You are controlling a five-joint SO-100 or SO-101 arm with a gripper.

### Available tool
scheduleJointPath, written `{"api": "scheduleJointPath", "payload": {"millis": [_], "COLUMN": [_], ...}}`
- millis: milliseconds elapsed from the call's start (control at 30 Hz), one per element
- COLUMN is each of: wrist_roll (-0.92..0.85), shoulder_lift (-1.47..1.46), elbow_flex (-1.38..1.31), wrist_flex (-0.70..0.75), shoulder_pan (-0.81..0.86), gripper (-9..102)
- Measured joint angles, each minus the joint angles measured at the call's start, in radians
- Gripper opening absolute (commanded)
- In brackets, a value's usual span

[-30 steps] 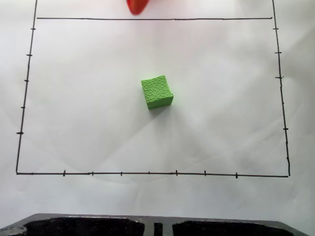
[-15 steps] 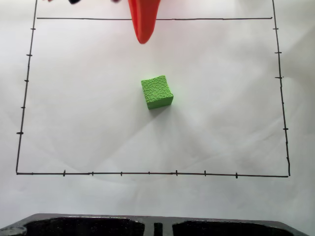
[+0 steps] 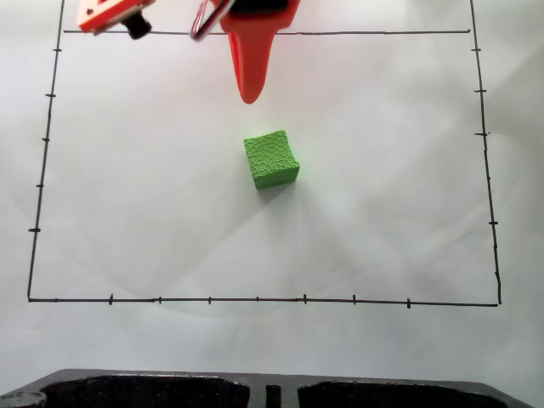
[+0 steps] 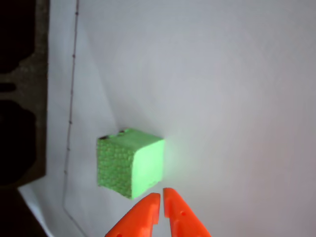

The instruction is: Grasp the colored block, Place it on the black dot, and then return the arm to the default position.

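The colored block (image 3: 271, 158) is a bright green cube resting on white paper near the middle of the drawn rectangle in the fixed view. The orange arm reaches in from the top edge, and its tapered gripper (image 3: 249, 96) points down at the block, stopping a short way above it in the picture without touching. In the wrist view the block (image 4: 131, 163) lies just beyond and left of the gripper (image 4: 161, 195). The two orange fingertips are pressed nearly together with nothing between them. The black dot is hidden or out of view.
A thin black border line (image 3: 255, 299) with tick marks frames the paper. A dark moulded edge (image 3: 153, 391) runs along the bottom of the fixed view and down the left of the wrist view (image 4: 19, 98). Another orange arm part (image 3: 110, 13) sits top left.
The orange gripper has come further down into the fixed view from the top edge, toward the block. More of the arm now shows at the top. The block has not moved.
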Motion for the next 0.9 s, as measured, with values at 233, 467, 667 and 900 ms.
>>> {"api": "scheduleJointPath", "payload": {"millis": [233, 467, 667, 900], "wrist_roll": [0.041, 0.048, 0.048, 0.054], "shoulder_lift": [0.0, 0.0, 0.0, 0.0], "elbow_flex": [0.0, 0.0, 0.0, 0.0], "wrist_flex": [0.0, 0.0, 0.0, 0.0], "shoulder_pan": [0.025, 0.029, 0.029, 0.029], "gripper": [0, 0, 0, 0]}}
